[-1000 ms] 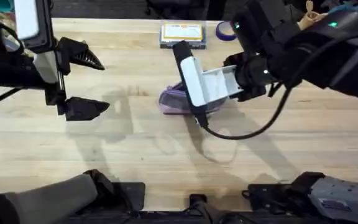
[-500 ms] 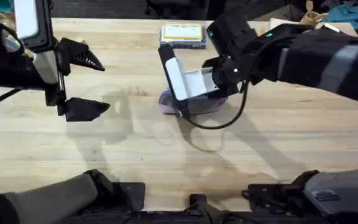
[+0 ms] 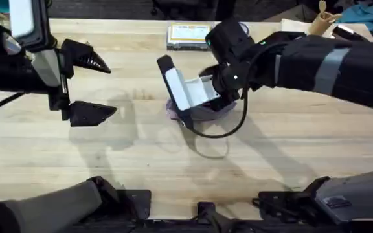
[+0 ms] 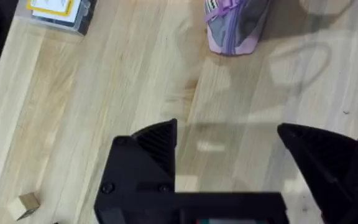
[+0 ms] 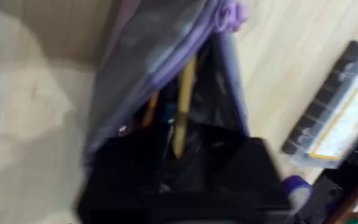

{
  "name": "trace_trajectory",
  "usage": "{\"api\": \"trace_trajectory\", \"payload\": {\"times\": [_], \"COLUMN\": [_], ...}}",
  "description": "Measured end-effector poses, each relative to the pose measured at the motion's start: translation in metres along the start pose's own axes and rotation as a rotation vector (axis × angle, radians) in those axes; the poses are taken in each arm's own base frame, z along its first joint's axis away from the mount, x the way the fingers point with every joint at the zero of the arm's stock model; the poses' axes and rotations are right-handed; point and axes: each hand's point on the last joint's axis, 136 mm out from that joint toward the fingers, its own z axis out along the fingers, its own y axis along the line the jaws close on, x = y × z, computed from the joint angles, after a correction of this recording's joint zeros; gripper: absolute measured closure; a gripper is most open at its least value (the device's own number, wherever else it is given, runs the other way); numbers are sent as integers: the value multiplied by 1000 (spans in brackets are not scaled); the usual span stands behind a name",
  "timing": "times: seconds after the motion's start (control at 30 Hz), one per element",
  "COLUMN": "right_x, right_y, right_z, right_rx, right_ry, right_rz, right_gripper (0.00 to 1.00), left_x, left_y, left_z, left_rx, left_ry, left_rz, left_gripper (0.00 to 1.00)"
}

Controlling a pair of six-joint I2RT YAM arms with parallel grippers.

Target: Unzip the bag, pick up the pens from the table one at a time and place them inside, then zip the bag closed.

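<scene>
Overhead, the bag (image 3: 203,111) is seen lying on the tabletop (image 3: 173,162) just in front of the flat clear box (image 3: 188,34), largely covered by the right gripper (image 3: 190,116), which is lowered onto it; whether its jaws are spread or closed cannot be told. The left gripper (image 3: 86,87) hangs well to the side of the bag, its jaws set wide and holding nothing. Left wrist view: the bag (image 4: 235,25) is shown as a slack grey pouch with lilac edging, lying well apart from the wide jaws. It is judged light, soft and easily deformed, so the fabric would buckle if squeezed mid-body; the zipper pull or the stiffer seam is judged the better hold. Right wrist view: the bag's mouth (image 5: 185,81) is seen open right at the jaws, with a yellow pen (image 5: 183,106) already inside, thin, rigid and probably slippery.
</scene>
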Motion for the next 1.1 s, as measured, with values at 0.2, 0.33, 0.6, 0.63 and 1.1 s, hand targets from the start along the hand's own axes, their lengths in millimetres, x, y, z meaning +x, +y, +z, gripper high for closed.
{"api": "trace_trajectory", "payload": {"times": [0.2, 0.33, 0.6, 0.63, 1.1], "right_x": [-3, 1, 5, 5, 0], "right_y": [-8, -8, -7, -7, -30], "right_z": [-6, -5, -6, -8, -71], "right_rx": [23, 24, 28, 29, 192], "right_ry": [-7, 18, 47, 48, -46], "right_rz": [-5, 1, 140, 165, 559], "right_gripper": [10, 4, 4, 4, 3], "left_x": [-2, -3, -2, -2, -5], "left_y": [1, 1, 1, 1, 0], "left_z": [0, 0, 0, 0, 0], "left_rx": [-5, -5, -6, -6, -4], "left_ry": [-14, -15, -15, -15, -30], "left_rz": [0, 0, 1, 1, -6], "left_gripper": [7, 7, 7, 7, 7]}}
